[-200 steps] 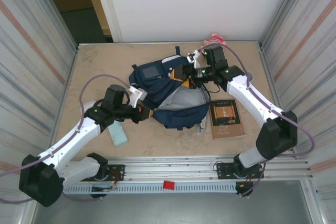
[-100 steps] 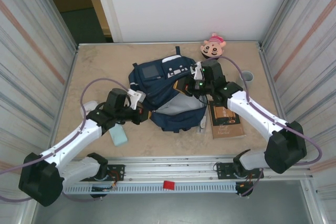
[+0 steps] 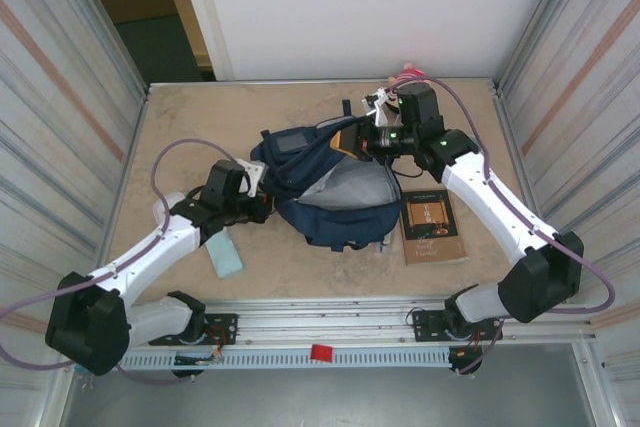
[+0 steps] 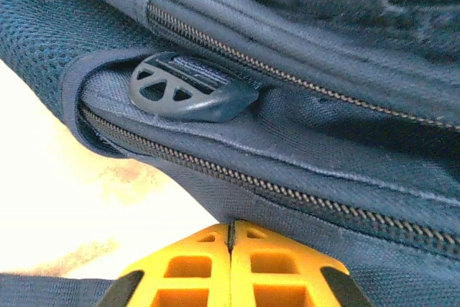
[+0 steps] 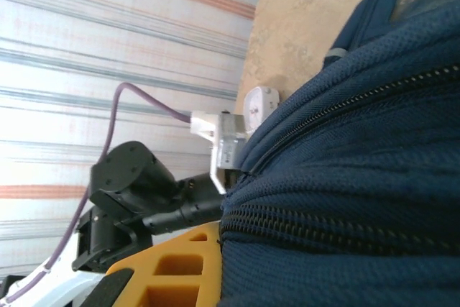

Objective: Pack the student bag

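The bench [image 3: 180, 137] is occupied at its middle by the student bag [image 3: 335, 202], navy, mouth gaping, grey lining shown. Its upper right rim is pinched by the right gripper [image 3: 366, 137]. Beside its left edge is the empty left gripper [image 4: 230, 249], orange fingers pressed together. A brown book [image 3: 432, 227] is laid just right of the bag, cover writing too small to be read. A pale teal case [image 3: 226, 254] is laid by the left arm. A black buckle [image 4: 190, 91] is seen on the bag

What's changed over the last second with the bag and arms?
The right gripper dipped nearer, then swung back toward the far side, dragging the top edge of the student bag along so it bunches. The left gripper moved lower beside its left edge, shut and empty; the book stayed put.
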Motion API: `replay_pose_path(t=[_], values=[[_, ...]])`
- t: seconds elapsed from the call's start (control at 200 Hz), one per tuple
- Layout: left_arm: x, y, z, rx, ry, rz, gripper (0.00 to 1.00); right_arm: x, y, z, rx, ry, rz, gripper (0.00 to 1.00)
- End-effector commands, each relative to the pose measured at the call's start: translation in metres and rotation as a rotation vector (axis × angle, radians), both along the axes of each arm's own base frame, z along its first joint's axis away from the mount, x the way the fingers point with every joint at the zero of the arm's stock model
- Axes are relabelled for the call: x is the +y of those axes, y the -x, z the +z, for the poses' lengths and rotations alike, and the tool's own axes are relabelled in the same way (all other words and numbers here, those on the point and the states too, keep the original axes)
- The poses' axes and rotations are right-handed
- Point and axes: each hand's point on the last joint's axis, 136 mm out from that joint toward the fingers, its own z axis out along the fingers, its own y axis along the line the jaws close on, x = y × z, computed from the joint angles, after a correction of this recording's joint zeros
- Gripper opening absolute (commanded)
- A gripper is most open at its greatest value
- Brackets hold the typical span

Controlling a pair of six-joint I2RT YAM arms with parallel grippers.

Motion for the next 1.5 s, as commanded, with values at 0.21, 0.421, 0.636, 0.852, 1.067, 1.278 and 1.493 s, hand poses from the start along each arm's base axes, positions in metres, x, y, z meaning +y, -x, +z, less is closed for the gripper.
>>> replay_pose_path(t=[0.21, 0.421, 0.636, 0.852, 1.067, 1.278, 1.493], values=[[-0.039, 0.062, 0.072, 0.005, 0.368, -0.255, 0.6, -0.003, 0.003, 0.017, -0.111, -0.027, 0.08, 0.03], [-0.048, 0.081, 0.058, 0.099, 0.463, -0.267, 0.7, 0.0, 0.004, 0.016, -0.105, -0.035, 0.097, 0.04], [-0.062, 0.063, 0.063, 0.02, 0.43, -0.298, 0.8, 0.003, 0.007, 0.017, -0.11, -0.041, 0.109, 0.04], [-0.077, 0.048, 0.071, -0.013, 0.445, -0.342, 0.73, 0.008, 0.01, 0.017, -0.108, -0.046, 0.121, 0.03], [-0.084, 0.05, 0.085, -0.06, 0.464, -0.407, 0.43, 0.008, 0.01, 0.016, -0.112, -0.041, 0.118, 0.03], [-0.083, 0.062, 0.077, -0.028, 0.431, -0.434, 0.11, 0.002, 0.005, 0.013, -0.101, -0.036, 0.091, 0.01], [-0.067, 0.066, 0.059, -0.007, 0.331, -0.378, 0.0, -0.004, -0.001, 0.017, -0.104, -0.045, 0.078, 0.01]])
